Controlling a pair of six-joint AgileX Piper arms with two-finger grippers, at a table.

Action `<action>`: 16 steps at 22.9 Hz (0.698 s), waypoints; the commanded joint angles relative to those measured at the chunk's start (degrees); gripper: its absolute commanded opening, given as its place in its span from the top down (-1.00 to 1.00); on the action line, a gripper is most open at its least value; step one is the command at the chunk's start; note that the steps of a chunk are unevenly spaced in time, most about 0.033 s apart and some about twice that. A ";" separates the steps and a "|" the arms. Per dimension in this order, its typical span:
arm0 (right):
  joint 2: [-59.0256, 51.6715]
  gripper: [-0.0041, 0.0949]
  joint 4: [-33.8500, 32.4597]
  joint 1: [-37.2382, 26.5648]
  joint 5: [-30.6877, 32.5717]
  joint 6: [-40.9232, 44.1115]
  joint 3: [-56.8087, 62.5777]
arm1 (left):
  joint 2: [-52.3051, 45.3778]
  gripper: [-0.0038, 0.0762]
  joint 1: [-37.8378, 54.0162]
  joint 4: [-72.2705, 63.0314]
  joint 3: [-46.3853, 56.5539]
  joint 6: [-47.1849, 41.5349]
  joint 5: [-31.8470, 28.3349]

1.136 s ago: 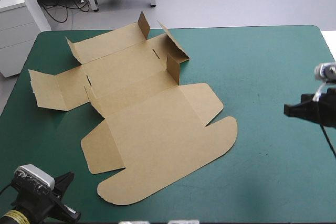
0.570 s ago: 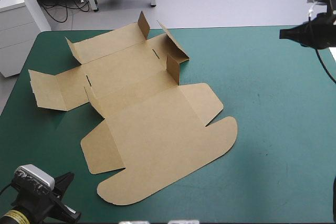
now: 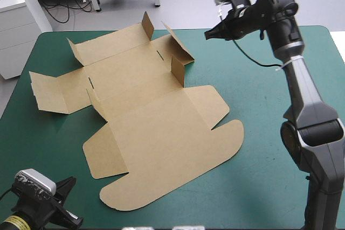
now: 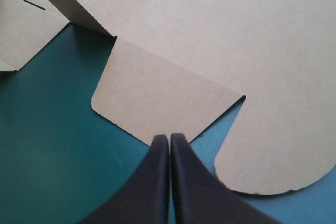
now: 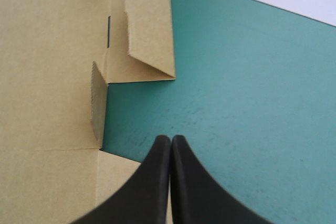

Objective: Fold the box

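The brown box (image 3: 156,127) lies as a cut sheet on the left and middle of the teal-green cover, mostly flat, with a few small flaps (image 3: 178,71) standing up at its far side. My left gripper (image 3: 69,200) sits low at the table's near left corner. It is shut, its tip (image 4: 169,137) just short of the box's side flap (image 4: 157,95), beside the rounded lid (image 4: 262,66). My right gripper (image 3: 207,35) is raised over the far edge and shut. Its tip (image 5: 170,138) hovers above the cover beside the box's far right flaps (image 5: 149,30).
My right arm (image 3: 304,90) reaches up from the near right and spans the right side of the table. A white drawer cabinet (image 3: 16,30) stands just off the far left corner. The table's far edge (image 3: 242,28) runs close behind the box.
My right gripper has swung from the table's right edge up and leftward to the far side, near the box's far right flaps. The left gripper and the box have not moved.
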 commanded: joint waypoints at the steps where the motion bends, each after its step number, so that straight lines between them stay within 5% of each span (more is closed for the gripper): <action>1: 0.63 0.94 -3.85 5.07 -1.31 -2.83 -2.49 | 0.76 0.93 -0.14 -0.20 -1.81 -0.24 -3.76; 9: 4.97 0.90 -8.51 11.41 -3.72 -2.79 -2.49 | 0.76 0.93 -0.14 -0.20 -1.81 -0.24 -3.76; 16: 8.71 0.03 -9.39 12.39 -4.64 1.84 -2.49 | 0.76 0.93 -0.14 -0.20 -1.81 -0.24 -3.76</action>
